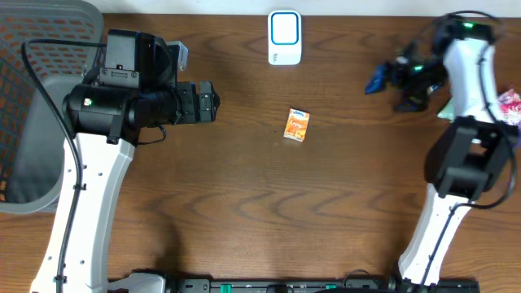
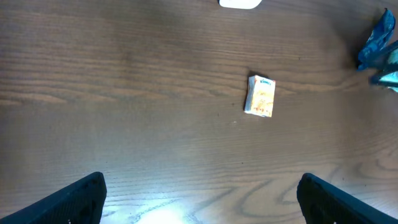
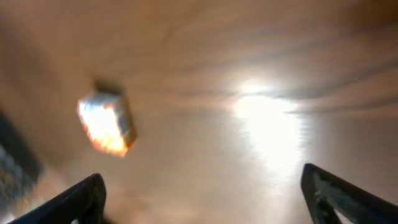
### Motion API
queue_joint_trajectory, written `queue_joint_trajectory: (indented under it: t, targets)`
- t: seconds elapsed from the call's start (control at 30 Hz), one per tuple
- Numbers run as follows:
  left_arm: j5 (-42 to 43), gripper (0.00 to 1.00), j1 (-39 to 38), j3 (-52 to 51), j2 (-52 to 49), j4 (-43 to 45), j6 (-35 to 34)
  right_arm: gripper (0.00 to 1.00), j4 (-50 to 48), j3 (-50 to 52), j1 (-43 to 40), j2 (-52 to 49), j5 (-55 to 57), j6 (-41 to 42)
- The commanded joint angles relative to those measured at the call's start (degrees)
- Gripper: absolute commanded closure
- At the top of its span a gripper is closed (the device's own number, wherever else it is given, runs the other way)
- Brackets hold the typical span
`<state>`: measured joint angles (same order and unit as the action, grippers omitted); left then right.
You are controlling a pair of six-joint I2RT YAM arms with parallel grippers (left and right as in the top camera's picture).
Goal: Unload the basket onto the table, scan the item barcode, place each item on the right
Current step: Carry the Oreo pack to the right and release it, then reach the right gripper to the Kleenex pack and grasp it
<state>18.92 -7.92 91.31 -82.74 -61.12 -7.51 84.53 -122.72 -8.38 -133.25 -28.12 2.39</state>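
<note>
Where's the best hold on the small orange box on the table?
Across its two long edges, from straight above: the orange box lies flat on the table with bare wood all round, and its narrower width likely suits the jaws.

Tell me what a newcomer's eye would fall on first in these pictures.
The small orange box draws the eye first, lying alone in the middle of the dark wooden table. Next come the white scanner with its blue-ringed face at the far edge, and the gray mesh basket at the table's left end.
</note>
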Motion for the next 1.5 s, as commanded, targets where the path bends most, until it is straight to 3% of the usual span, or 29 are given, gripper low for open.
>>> queue_joint_trajectory:
  t: [0.0,0.13,0.17,0.3,0.43,0.63,0.77,0.93,1.03,1.07,1.17,1.33,1.47]
  targets:
    - [-0.5,0.02,0.1,-0.1,-0.1,-0.1,-0.1,0.01,0.7,-0.1,7.5,0.1,-1.9,-4.2]
    - [-0.5,0.02,0.1,-0.1,-0.1,-0.1,-0.1,0.01,-1.2,-0.1,15.0,0.1,3.4,-4.2]
    - [-0.5,0.02,0.2,-0.1,-0.1,-0.1,-0.1,0.18,-2.7,-0.1,18.7,0.1,8.3,-1.9]
    - [-0.5,0.02,0.1,-0.1,-0.1,-0.1,-0.1,0.31,-4.6,-0.1,25.0,-0.3,14.4,12.1]
    - [-0.5,0.02,0.1,-0.1,-0.1,-0.1,-0.1,0.34,-5.9,-0.1,31.6,-1.1,16.7,17.2]
    - [-0.5,0.02,0.1,-0.1,-0.1,-0.1,-0.1,0.46,-8.7,-0.1,40.3,-2.6,40.3,37.8]
    - [-0.5,0.02,0.1,-0.1,-0.1,-0.1,-0.1,0.49,-10.2,-0.1,42.6,-4.8,45.9,43.9]
    - [-0.5,0.02,0.1,-0.1,-0.1,-0.1,-0.1,0.47,-12.0,-0.1,43.3,-11.0,46.5,44.3]
    - [-0.5,0.02,0.1,-0.1,-0.1,-0.1,-0.1,0.64,-11.6,-0.1,42.7,-13.1,47.1,44.3]
    - [-0.5,0.02,0.1,-0.1,-0.1,-0.1,-0.1,0.83,-11.2,-0.1,42.2,-13.1,47.1,44.3]
    - [-0.5,0.02,0.1,-0.1,-0.1,-0.1,-0.1,0.99,-10.4,-0.2,41.5,-12.2,46.7,44.2]
    - [-0.5,0.02,0.1,-0.1,-0.1,-0.1,-0.1,0.99,-11.9,-0.3,38.6,-8.1,33.2,34.2]
    - [-0.5,0.02,0.1,-0.1,-0.1,-0.1,-0.1,0.99,-13.7,-0.3,33.0,-4.9,12.1,21.5]
